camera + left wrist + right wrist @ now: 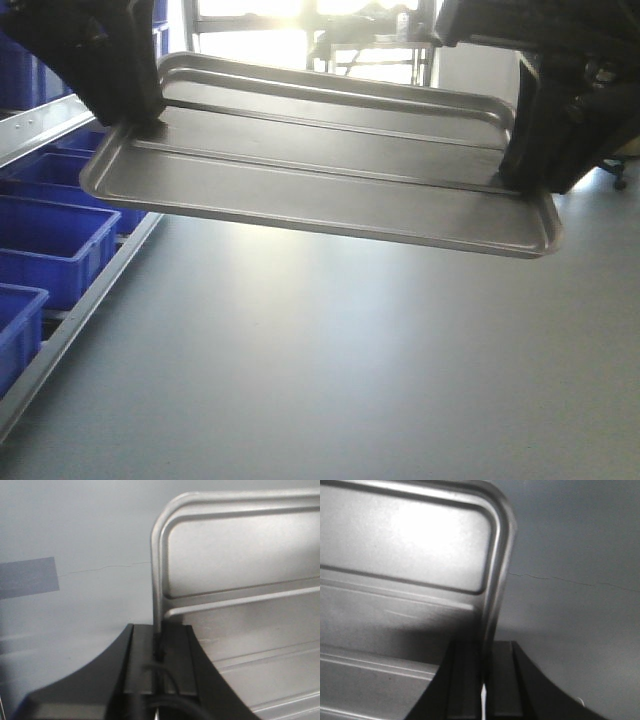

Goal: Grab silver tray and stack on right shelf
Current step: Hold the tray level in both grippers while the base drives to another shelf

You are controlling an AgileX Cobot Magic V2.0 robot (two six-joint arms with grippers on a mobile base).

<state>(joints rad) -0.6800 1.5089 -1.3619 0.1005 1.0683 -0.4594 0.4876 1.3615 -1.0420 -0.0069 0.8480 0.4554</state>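
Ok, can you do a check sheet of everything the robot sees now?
Surface: plain grey floor, a thin crack, a grey tape patch.
Job's things: silver tray held in the air; right shelf not seen.
Clutter: nothing seen.
Grippers: left fingers and right fingers each clamp a short end's rim.
Cables: black cable by the left fingers.
Surroundings: blue bins on the left, bright window behind.
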